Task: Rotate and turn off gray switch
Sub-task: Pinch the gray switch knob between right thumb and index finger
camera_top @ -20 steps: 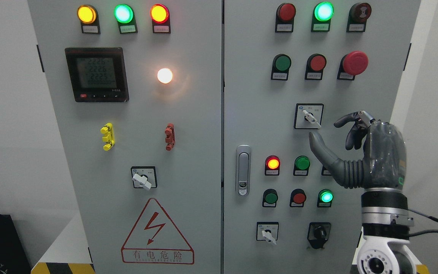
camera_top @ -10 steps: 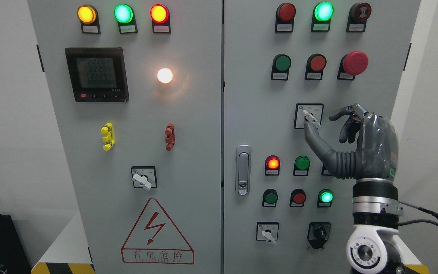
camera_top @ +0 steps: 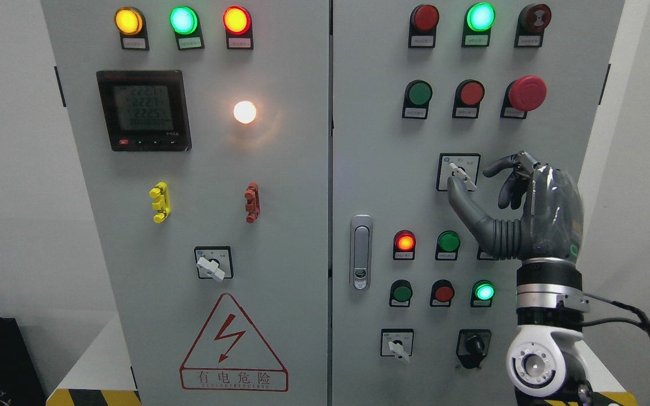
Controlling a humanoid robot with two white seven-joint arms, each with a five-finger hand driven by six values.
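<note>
The turn has not been made, as far as the view shows: the gray rotary switch [camera_top: 462, 175], set in a square black-framed plate at the right of centre on the cabinet's right-hand door [camera_top: 376, 169], has its pale lever slanting from upper left down to lower right, and nothing grips it. What is left, by my judgement, is the whole working part of the task: closing on the lever, twisting it to its off position and letting go. The right hand [camera_top: 534, 211] rises from the lower right of the frame on its white wrist joint and stands just to the right of the switch. Its thumb [camera_top: 460, 204] reaches up and to the left, with the tip right under the upper-left half of the lever; whether it touches the lever cannot be told from here. The index finger [camera_top: 500, 166] curves over toward the switch from the right, its tip near the lever but with a gap showing, and the other fingers curl down behind it. So the hand forms a half-open pinch around the switch's lower right side, holding nothing. The left arm does not appear.
</note>
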